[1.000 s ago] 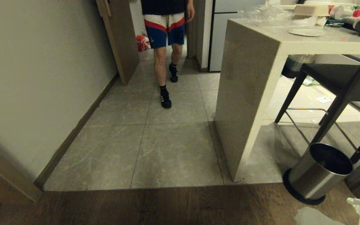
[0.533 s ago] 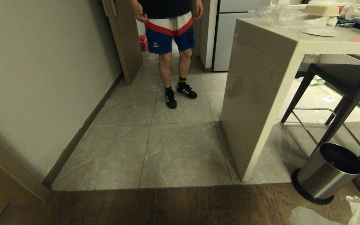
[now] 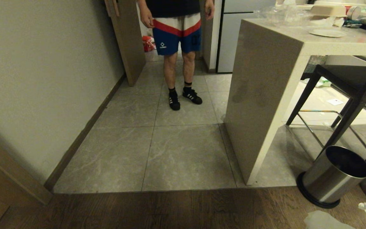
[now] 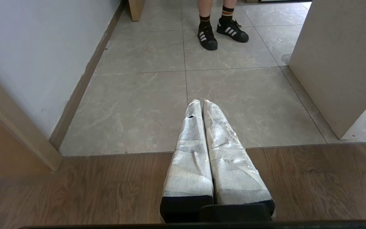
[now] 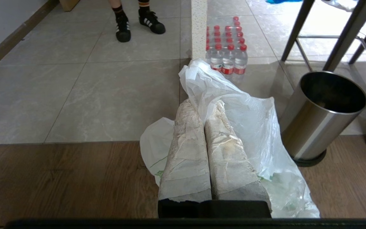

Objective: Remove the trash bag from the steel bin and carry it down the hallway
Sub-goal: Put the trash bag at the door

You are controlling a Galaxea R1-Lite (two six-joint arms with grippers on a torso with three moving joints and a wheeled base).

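Right gripper (image 5: pixel 203 105) clamped on trash bag (image 5: pixel 249 127), bag draped over fingers, out of steel bin (image 5: pixel 322 111) at 3 o'clock. Left gripper (image 4: pixel 201 103) closed, empty. Removal done; hallway (image 3: pixel 176 152) carry left, person (image 3: pixel 178 47) standing at 12.

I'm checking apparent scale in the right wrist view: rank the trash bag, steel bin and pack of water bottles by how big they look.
1. trash bag, though nearest the camera
2. steel bin
3. pack of water bottles, farthest away

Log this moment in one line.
right gripper: shut on trash bag | left gripper: shut, empty | steel bin: empty | person: in hallway
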